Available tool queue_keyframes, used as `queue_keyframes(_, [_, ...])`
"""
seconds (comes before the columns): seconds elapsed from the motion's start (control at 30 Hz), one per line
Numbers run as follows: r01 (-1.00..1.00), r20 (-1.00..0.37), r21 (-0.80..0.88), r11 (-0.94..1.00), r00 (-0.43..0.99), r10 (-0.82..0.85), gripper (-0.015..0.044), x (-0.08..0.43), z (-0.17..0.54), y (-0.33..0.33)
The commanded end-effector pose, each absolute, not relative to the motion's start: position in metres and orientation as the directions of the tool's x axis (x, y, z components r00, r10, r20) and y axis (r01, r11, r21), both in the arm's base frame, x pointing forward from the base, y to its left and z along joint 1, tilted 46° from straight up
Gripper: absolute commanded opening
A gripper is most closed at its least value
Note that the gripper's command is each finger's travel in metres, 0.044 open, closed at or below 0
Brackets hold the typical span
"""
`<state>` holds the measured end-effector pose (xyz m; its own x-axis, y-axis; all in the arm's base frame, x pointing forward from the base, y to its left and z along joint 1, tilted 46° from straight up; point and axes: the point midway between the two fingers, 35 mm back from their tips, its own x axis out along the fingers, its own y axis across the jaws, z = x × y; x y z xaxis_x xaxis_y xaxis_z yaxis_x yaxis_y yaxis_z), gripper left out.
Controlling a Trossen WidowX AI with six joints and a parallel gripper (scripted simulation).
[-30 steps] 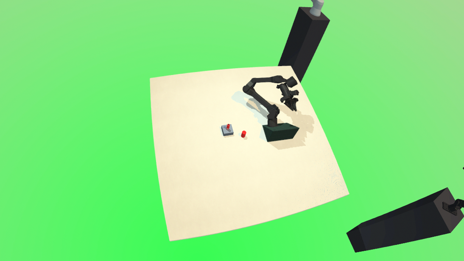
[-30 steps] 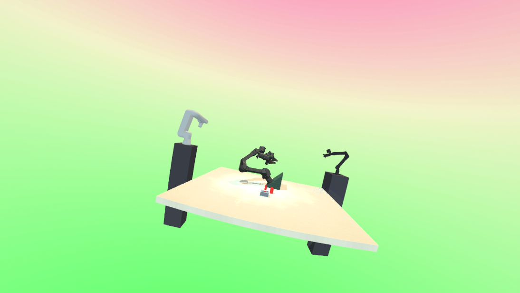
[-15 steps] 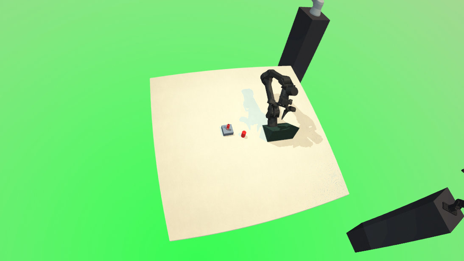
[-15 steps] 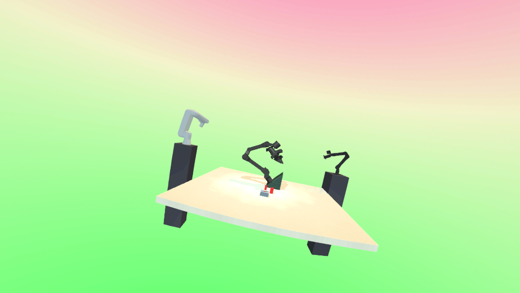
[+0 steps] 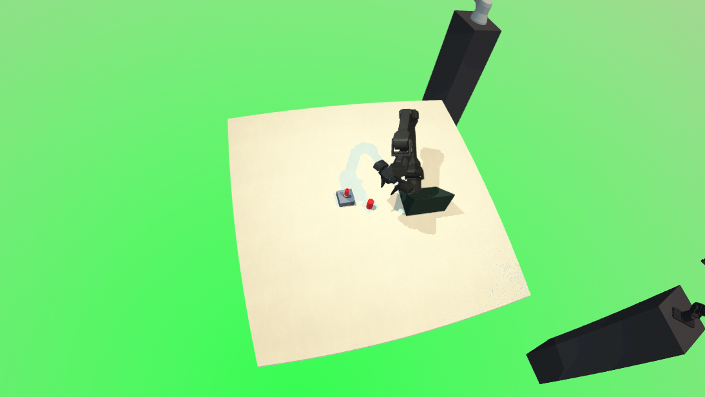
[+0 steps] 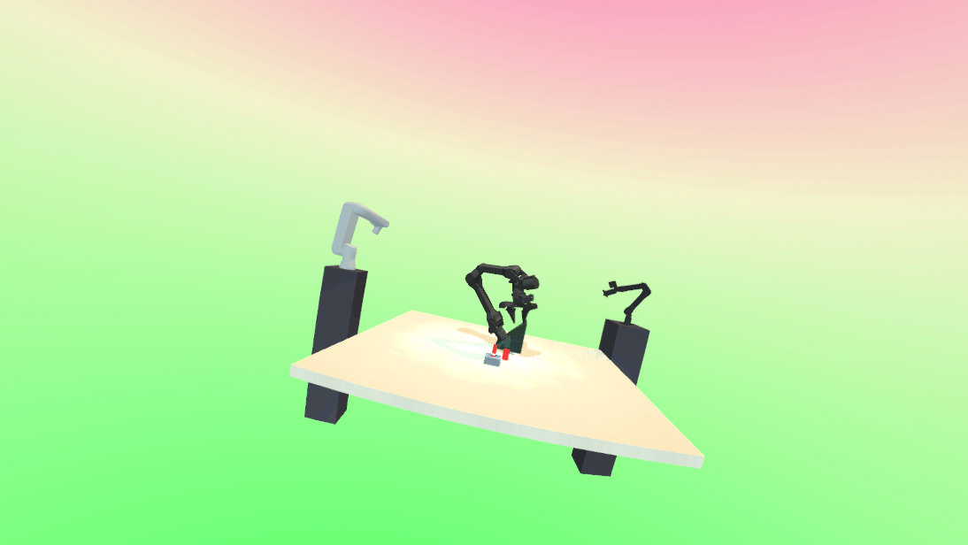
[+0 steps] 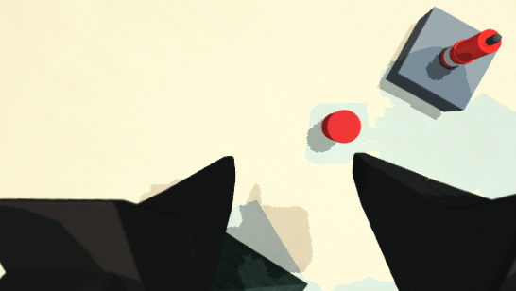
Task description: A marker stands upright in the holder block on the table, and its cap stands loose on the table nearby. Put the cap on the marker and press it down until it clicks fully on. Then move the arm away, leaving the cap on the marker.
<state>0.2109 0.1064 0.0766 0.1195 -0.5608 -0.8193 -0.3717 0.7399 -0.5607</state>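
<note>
Uncapped marker: while its cap stands apart, the marker [image 5: 347, 191] [image 6: 494, 349] [image 7: 473, 49] is kept upright (tip exposed) by the holder block [image 5: 345, 198] [image 6: 492, 360] [image 7: 425, 76].
Cap: loose on the desk [image 5: 315, 276] [image 6: 460, 399] [image 7: 142, 85], near the block.
End effector [image 5: 388, 189] [image 6: 518, 320] [image 7: 293, 164]: fingers apart, presumably for grasping.

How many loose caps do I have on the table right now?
1. The red cap stands on the table between the holder block and the arm's dark green base. I see no others.
</note>
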Motion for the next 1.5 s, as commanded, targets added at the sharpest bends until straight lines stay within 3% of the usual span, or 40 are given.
queue_keyframes(0.0, [-0.245,-0.753,-0.628,0.738,-0.046,-0.656,0.0247,0.232,0.061,0.068])
queue_keyframes(0.13, [-0.181,-0.7,-0.671,0.719,-0.163,-0.695,0.0247,0.24,0.05,0.042])
queue_keyframes(1.47, [-0.18,-0.699,-0.673,0.717,-0.162,-0.697,0.0247,0.231,-0.002,-0.016])
